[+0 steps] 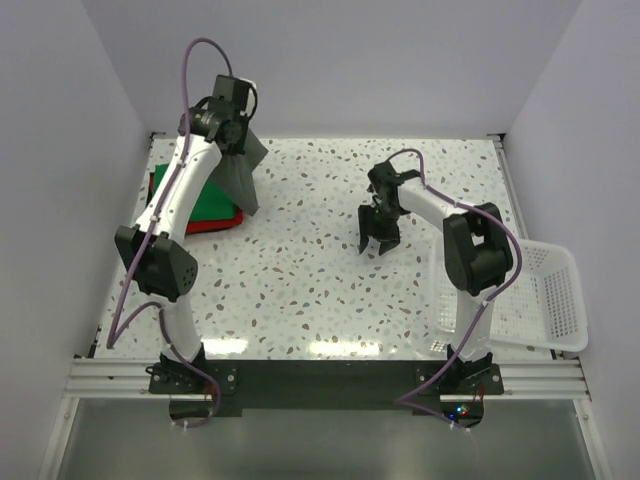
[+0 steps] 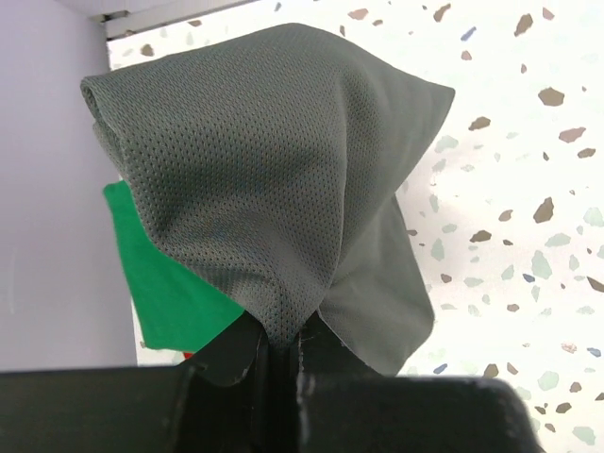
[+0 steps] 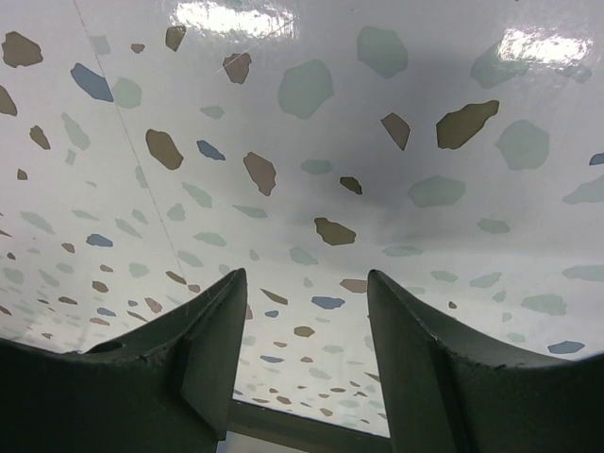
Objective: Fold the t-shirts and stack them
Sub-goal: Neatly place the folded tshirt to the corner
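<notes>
Left wrist view shows the left gripper (image 2: pixel 283 344) pinched shut on a bunched edge of the charcoal-grey t-shirt (image 2: pixel 274 179), which hangs in loose folds near the far left corner of the table (image 1: pixel 300 270), close by the folded green t-shirt (image 2: pixel 165 274) lying on the red t-shirt (image 1: pixel 212 226). The fine-mesh cloth looks light, limp and a little slippery; it would likely handle best taken at two corners or the shoulders, so that it spreads flat. The right gripper (image 1: pixel 378 240) hovers mid-table, fingers apart, holding nothing. No brand, label or writing can be read anywhere
</notes>
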Controlling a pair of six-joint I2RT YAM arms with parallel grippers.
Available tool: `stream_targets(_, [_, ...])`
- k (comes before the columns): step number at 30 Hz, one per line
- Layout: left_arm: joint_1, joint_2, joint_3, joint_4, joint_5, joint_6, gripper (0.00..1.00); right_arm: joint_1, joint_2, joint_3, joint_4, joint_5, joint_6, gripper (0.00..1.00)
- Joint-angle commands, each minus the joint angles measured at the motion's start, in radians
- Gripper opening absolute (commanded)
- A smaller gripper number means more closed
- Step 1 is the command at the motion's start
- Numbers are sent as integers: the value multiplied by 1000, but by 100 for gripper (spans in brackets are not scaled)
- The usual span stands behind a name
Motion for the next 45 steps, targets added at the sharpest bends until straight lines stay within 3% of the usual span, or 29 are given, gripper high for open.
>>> stream_targets(1, [34, -81, 44, 15, 17, 24, 0, -4, -49, -8, -15, -6, -16, 58])
stream_targets(13, [101, -116, -41, 26, 13, 43, 0, -4, -60, -27, -15, -3, -13, 58])
stream_targets(31, [265, -46, -157, 82, 30, 79, 0, -6, -135, -73, -27, 27, -19, 58])
stream_targets(33, [288, -44, -165, 81, 22, 67, 18, -4, -146, -77, -27, 29, -21, 58])
stream_targets(37, [339, -34, -162, 55, -10, 27, 43, -6, -163, -76, -32, 33, -27, 63])
stream_targets(38, [347, -25, -147, 43, -27, 13, 63, -4, -167, -74, -33, 35, -27, 64])
stream_targets(40, [370, -17, -124, 15, -56, -38, 82, -6, -184, -74, -32, 36, -25, 65])
stream_targets(44, [374, -53, -121, 36, -35, -107, 99, -4, -229, -91, -18, 44, -16, 66])
stream_targets(45, [373, -67, -128, 62, -5, -124, 100, -4, -240, -99, -1, 46, -13, 66])
